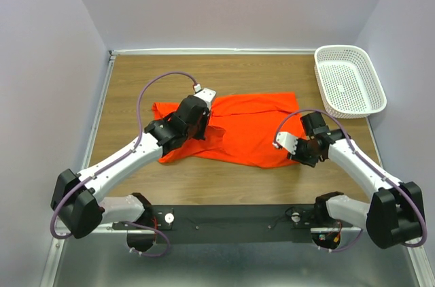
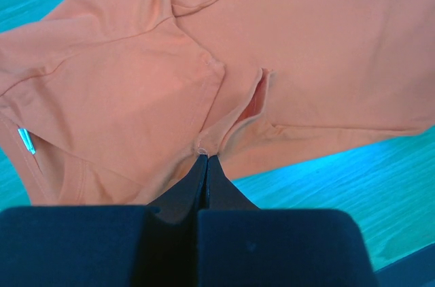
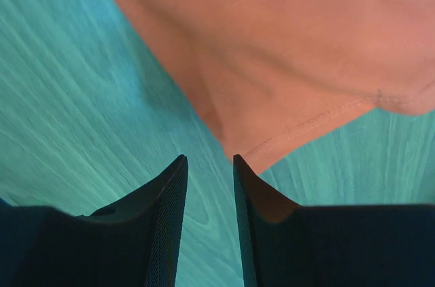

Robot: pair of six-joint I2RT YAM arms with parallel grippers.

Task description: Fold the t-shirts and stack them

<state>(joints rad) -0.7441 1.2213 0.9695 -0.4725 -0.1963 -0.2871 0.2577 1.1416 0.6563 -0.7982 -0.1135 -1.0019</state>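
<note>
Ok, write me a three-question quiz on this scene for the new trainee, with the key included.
1. True or false: the basket holds a folded shirt.
2. Pick one: the left gripper is A) open over bare wood, B) shut, pinching the t-shirt, C) out of view.
3. Fill in: the right gripper has its jaws ____, with the t-shirt's hem corner just ahead of them.
Key: 1 false; 2 B; 3 open.

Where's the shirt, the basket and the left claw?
shirt (image 1: 251, 130): top view, middle of the cloth.
basket (image 1: 353, 113): top view, its near rim.
left claw (image 2: 206, 159): left wrist view, between its tips.
</note>
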